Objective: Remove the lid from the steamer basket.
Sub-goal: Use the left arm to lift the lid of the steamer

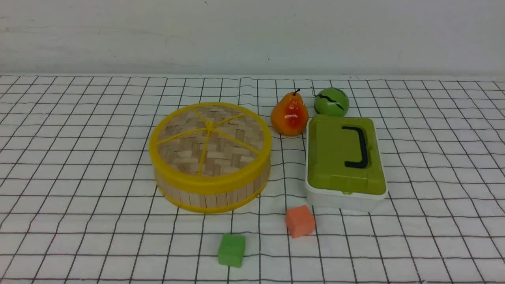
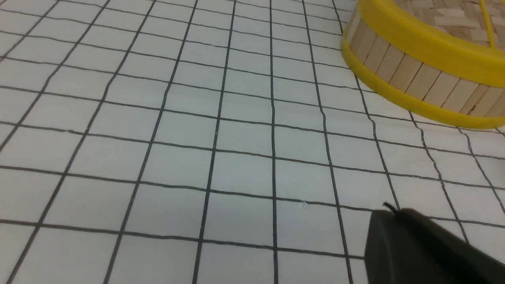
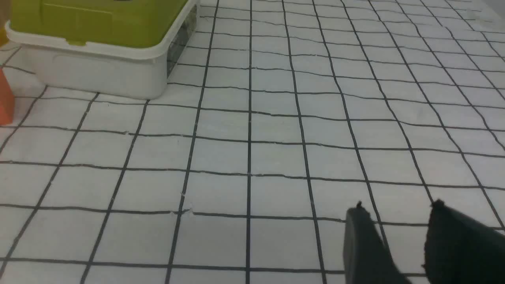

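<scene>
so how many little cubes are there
2. The green cube sits nearest the camera, in front of the steamer basket; the orange cube lies by the front left corner of the white box. More could hide behind either.

Table (image 1: 79,157): carried everything, with a wall (image 1: 252,35) rising behind its back edge.
Steamer basket (image 1: 209,195): stood on the table, left of centre.
Lid (image 1: 209,138): lay on top of the steamer basket, seated within its upper rim.
Box (image 1: 339,199): stood right of the steamer basket, apart from it.
Box lid (image 1: 335,154): sat closed on the box.
Pear (image 1: 290,114): stood behind the gap between steamer basket and box.
Melon (image 1: 331,101): lay just right of the pear, behind the box.
Far cube (image 1: 300,221): sat just before the box's front left corner.
Near cube (image 1: 231,249): lay nearest the robot, before the steamer basket's right side, left of the far cube.
</scene>
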Action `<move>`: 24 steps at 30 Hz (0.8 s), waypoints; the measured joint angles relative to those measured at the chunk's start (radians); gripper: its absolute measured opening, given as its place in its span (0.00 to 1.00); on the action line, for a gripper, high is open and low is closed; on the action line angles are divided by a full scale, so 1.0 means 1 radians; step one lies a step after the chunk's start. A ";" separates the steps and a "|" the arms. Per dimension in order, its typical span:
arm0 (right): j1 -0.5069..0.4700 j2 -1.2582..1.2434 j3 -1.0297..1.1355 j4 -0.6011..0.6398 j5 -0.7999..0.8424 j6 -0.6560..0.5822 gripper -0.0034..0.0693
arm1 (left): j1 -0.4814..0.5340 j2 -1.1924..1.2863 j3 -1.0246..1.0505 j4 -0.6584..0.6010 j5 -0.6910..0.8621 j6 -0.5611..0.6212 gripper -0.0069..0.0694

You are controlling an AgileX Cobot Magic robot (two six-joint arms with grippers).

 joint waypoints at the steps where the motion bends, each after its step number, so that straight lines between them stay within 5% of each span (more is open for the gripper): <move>1: 0.000 0.000 0.000 0.000 0.000 0.000 0.38 | 0.000 0.000 0.000 0.000 0.000 0.000 0.08; 24: 0.000 0.000 0.000 0.000 0.000 0.000 0.38 | 0.000 0.000 0.000 -0.002 0.002 0.000 0.09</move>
